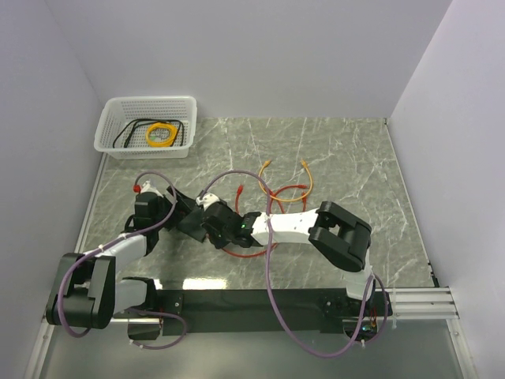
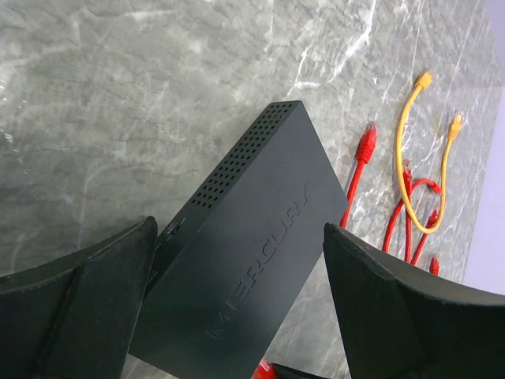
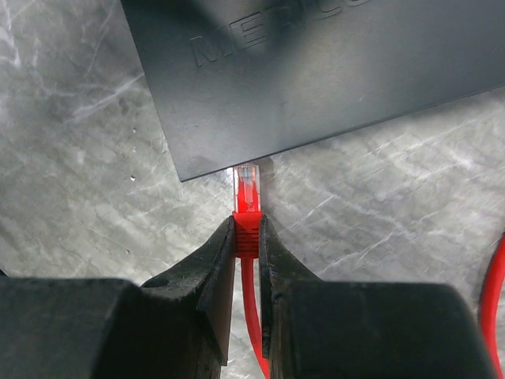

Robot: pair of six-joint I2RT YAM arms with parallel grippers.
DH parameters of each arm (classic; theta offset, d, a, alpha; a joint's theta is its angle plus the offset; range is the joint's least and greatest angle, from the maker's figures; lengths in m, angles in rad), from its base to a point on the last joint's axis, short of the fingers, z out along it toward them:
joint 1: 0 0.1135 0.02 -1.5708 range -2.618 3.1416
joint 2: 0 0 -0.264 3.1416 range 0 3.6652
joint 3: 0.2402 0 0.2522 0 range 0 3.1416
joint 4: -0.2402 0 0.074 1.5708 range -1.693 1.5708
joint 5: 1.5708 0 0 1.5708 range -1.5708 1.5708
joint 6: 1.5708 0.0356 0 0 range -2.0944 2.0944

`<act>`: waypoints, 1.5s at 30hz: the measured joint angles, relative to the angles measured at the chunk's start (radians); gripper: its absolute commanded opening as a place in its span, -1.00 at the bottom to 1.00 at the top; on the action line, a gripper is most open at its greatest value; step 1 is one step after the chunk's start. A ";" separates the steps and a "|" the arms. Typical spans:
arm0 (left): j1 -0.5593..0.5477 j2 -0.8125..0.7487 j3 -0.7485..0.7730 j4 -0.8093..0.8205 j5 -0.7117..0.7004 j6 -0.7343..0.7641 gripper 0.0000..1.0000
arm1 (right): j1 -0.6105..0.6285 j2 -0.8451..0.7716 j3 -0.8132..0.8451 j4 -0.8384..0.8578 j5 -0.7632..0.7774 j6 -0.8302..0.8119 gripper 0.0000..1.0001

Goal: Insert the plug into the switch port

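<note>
Right gripper, clamped on plug, holds its tip at switch's right edge; left gripper, jaws wide apart, straddles switch.

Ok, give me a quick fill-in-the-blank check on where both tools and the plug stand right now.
1. The right tool is shut on the ____ boot of the plug.
2. The left tool stands ____, one finger on either side of the switch.
3. The coiled cord in the white basket is ____ in colour.
Missing words: red; open; yellow.
</note>
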 measured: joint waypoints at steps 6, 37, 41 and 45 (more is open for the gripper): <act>-0.018 0.002 0.000 0.001 -0.003 -0.001 0.83 | 0.010 0.000 0.000 -0.016 0.009 0.000 -1.00; -0.051 0.059 0.007 0.058 -0.031 0.004 0.83 | 0.046 0.023 0.004 -0.012 0.126 -0.062 -1.00; -0.054 0.066 0.012 0.058 -0.033 0.005 0.83 | 0.056 0.023 0.007 -0.015 0.144 -0.062 -1.00; -0.055 0.071 0.014 0.065 -0.038 0.007 0.83 | 0.059 0.023 0.032 -0.037 0.177 -0.066 -1.00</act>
